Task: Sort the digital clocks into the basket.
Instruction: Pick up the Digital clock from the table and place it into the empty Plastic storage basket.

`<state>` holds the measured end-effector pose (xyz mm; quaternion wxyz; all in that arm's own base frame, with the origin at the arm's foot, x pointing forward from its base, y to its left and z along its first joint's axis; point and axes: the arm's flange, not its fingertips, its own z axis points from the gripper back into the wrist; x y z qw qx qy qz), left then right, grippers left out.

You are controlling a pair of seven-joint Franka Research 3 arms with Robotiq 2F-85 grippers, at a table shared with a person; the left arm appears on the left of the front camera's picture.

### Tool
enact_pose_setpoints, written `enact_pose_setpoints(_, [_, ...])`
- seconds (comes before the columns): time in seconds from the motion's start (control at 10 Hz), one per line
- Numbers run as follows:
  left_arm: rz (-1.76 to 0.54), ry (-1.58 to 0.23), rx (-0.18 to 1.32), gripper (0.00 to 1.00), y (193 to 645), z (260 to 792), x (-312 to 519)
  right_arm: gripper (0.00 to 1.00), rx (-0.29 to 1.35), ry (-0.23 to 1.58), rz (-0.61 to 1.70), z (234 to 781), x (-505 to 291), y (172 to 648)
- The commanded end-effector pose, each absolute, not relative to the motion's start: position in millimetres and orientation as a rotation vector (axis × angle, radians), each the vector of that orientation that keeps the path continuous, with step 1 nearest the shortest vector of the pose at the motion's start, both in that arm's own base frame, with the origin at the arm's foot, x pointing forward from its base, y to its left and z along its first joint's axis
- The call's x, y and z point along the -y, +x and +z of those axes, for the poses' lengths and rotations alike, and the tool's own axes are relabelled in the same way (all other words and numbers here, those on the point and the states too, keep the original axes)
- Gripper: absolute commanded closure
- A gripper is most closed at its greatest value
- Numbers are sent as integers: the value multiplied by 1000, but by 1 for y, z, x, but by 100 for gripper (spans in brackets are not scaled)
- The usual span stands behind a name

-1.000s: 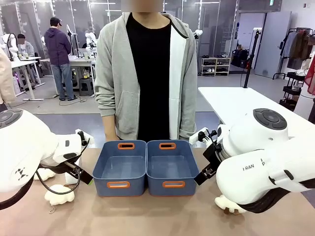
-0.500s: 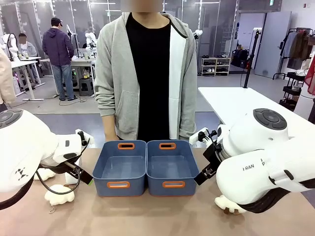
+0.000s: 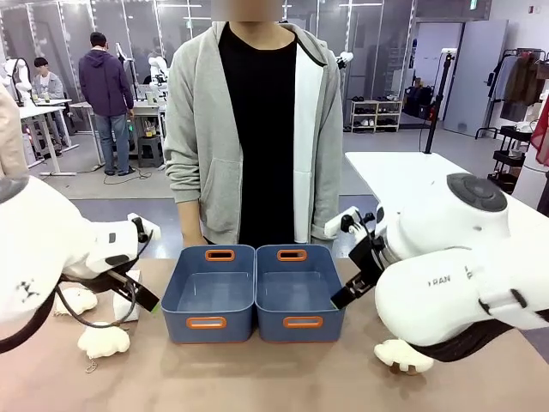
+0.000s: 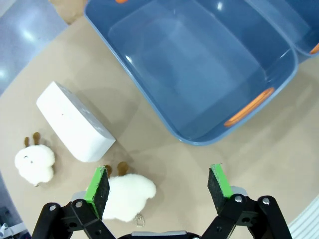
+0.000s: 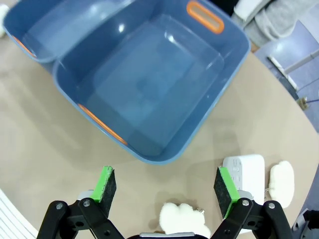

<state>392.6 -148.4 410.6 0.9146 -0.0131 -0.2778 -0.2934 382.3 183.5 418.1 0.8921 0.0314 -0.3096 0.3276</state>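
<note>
Reference object: the left bin, a slate-blue rectangular plastic basket with orange-rimmed handle slots. Its identical twin, the right bin, stands against the left bin's right wall, and neither holds a clock yet. The left clock, a white rounded plastic block, lies on the tan table near the left bin's left wall but apart from it. The right clock, of the same make, lies well to the right of the left bin, beyond the right bin, and is partly hidden behind a green pad. The left gripper hangs above the table off the left bin's near left corner, jaws spread fully and holding nothing. The right gripper hangs correspondingly on the far side of the right bin, equally wide and empty. Cream fluffy plush pieces lie just beside both clocks, one of them directly under the left gripper. Assessment: the step in hand is the raising of both empty grippers. For a first pick, either gripper should shift sideways, away from the left bin, until its clock is centred between the pads. It should then turn so the pads close across the block's narrow width, and descend straight down. The main hazard is catching plush along with the clock. Which of the two bins is intended cannot be determined.
</note>
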Motion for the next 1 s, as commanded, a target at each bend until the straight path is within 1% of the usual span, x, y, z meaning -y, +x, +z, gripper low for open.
enact_pose_setpoints(0.0, [-581,-88,558,0,378,446,142,0,628,109,698,449,-168,380])
enact_pose_setpoints(0.2, [-612,-288,516,0,371,466,127,0,559,192,691,470,-157,378])
enact_pose_setpoints(0.3, [-624,-444,454,0,362,479,111,0,487,300,682,486,-143,375])
enact_pose_setpoints(0.5, [-639,-682,431,0,353,497,66,0,372,600,671,507,-93,383])
enact_pose_setpoints(0.6, [-597,-804,432,0,352,498,39,0,349,748,657,510,-70,385])
enact_pose_setpoints(0.8, [-477,-998,475,0,344,496,-18,0,341,985,636,509,-23,379])
enact_pose_setpoints(0.9, [-416,-1086,520,0,332,496,-49,0,378,1121,593,508,8,371])
